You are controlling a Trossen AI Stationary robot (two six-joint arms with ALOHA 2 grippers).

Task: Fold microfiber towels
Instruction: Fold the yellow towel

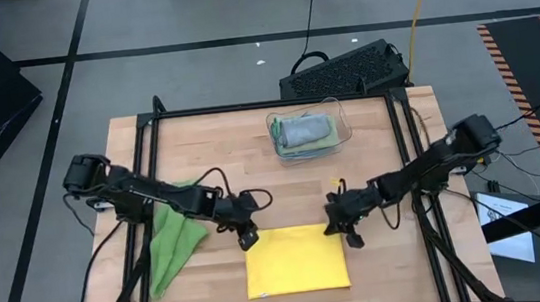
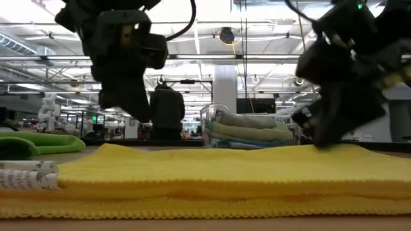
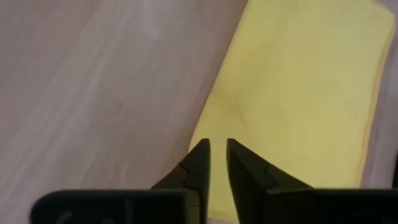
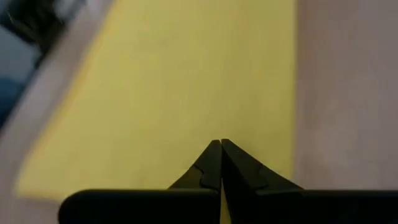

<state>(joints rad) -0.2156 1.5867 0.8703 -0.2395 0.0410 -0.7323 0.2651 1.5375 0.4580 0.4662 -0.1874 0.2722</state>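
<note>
- Yellow towel (image 1: 295, 259) flat on table (image 1: 372, 160), near front edge, folded to a rectangle; layered edge visible in low view (image 2: 205, 186).
- Left gripper (image 1: 248, 238) at towel's far-left corner, just above cloth; jaws a narrow slit apart, nothing between them, tips over the towel's edge in left wrist view (image 3: 217, 152).
- Right gripper (image 1: 347, 235) at towel's far-right corner; jaws pressed together, tips over yellow cloth in right wrist view (image 4: 221, 149). Cloth pinched or not: cannot tell.
- Low view: both grippers low over towel's far edge, left one (image 2: 131, 106) clear of cloth, right one (image 2: 327, 138) down at cloth level.
- Green towel (image 1: 174, 243) crumpled at table's left side, partly under left arm, apart from yellow one.
- Clear bin (image 1: 308, 132) at table's back centre, holding folded towels: grey on top (image 1: 303, 127), green edges below.
- White tag (image 2: 26, 174) at yellow towel's near-left edge in low view.
- Person (image 2: 167, 110) standing in the room beyond the table, dark clothing.
</note>
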